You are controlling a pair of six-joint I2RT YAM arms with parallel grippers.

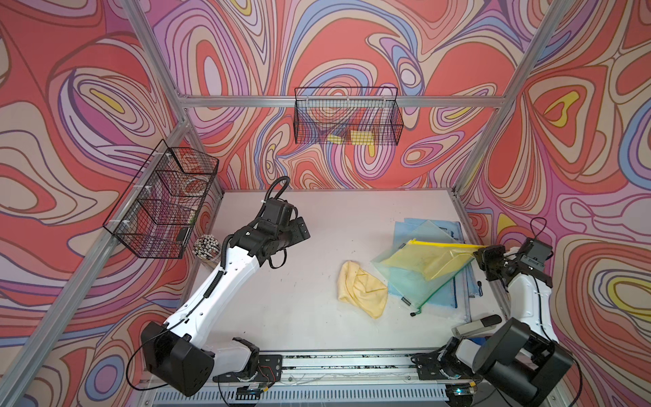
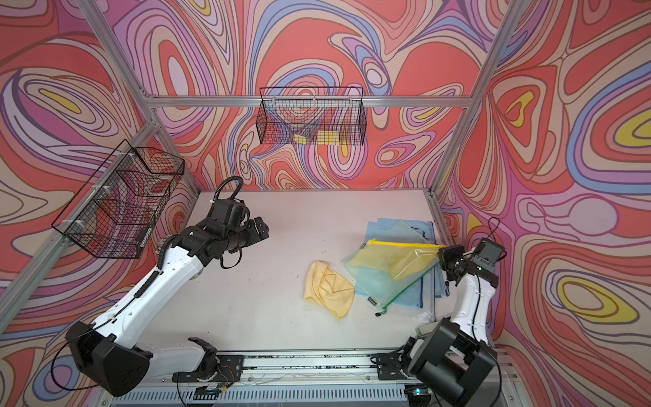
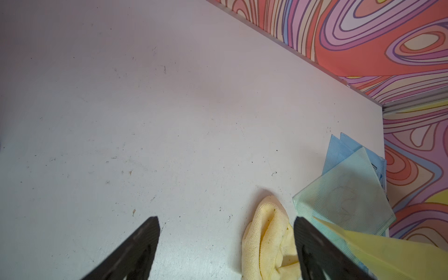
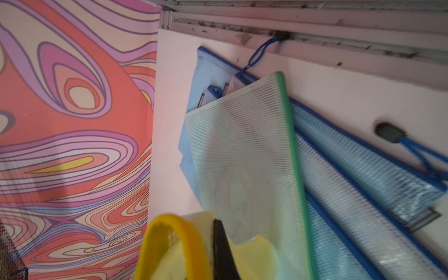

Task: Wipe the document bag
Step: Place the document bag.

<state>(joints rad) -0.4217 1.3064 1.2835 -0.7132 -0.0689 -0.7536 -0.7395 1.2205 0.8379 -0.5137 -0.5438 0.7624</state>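
Here, my right gripper (image 1: 482,254) pinches the yellow document bag (image 1: 433,260) at three o'clock on the scuffed white table (image 1: 281,299); my left gripper (image 3: 226,219) hangs spread wide at ten o'clock; swirl-patterned walls (image 1: 352,53) surround.

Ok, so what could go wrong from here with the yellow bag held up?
The right gripper pinches the yellow bag only at one corner, and it sags; wiping pressure could pull it free. It hangs over the green bag, atop loose blue bags; a dragged edge may shift the pile. The cloth lies close beside the green bag; the open left gripper might snag both.
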